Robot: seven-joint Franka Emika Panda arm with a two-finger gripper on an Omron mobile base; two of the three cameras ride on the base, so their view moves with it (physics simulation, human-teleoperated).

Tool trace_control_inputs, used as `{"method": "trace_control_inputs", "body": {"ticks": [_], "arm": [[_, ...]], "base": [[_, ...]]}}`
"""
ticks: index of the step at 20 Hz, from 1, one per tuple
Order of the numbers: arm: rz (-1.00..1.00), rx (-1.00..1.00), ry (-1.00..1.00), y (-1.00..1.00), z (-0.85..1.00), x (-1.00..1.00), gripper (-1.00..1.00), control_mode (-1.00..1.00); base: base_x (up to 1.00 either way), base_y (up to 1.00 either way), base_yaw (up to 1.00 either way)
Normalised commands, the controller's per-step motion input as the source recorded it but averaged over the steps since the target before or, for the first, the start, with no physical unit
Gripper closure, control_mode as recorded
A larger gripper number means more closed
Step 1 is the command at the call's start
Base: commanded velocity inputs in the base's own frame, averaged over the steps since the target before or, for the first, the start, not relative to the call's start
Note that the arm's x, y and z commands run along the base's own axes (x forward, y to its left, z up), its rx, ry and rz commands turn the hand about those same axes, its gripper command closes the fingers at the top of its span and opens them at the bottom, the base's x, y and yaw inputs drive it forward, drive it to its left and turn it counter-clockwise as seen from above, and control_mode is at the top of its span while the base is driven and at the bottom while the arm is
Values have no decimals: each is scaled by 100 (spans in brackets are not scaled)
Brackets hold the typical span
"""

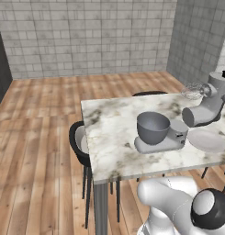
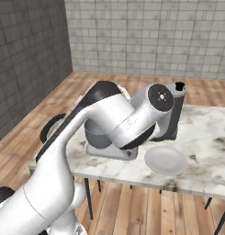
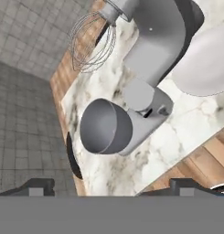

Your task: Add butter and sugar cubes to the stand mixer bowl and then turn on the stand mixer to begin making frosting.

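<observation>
Your end effector (image 3: 111, 186) hangs empty with its tips spread wide, looking down on the stand mixer (image 3: 152, 55), whose head is tilted back so the stand mixer bowl (image 3: 105, 126) on the worktop (image 3: 109, 77) lies open for ingredients.

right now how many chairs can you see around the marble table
2. One black round-backed chair is tucked at the table's left side beside the dark grey metal bowl; another black chair back peeks over the white marble table at its far edge. Others may be hidden.
</observation>
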Motion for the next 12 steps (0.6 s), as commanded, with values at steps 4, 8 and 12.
{"method": "trace_control_inputs", "body": {"ticks": [4, 8, 12], "arm": [[0, 22, -38, -71, -11, 0, -100, -100], [0, 17, -31, -83, -12, 0, -100, -100], [0, 16, -27, -73, -13, 4, -100, -100]], "base": [[0, 0, 0], [0, 0, 0], [0, 0, 0]]}}
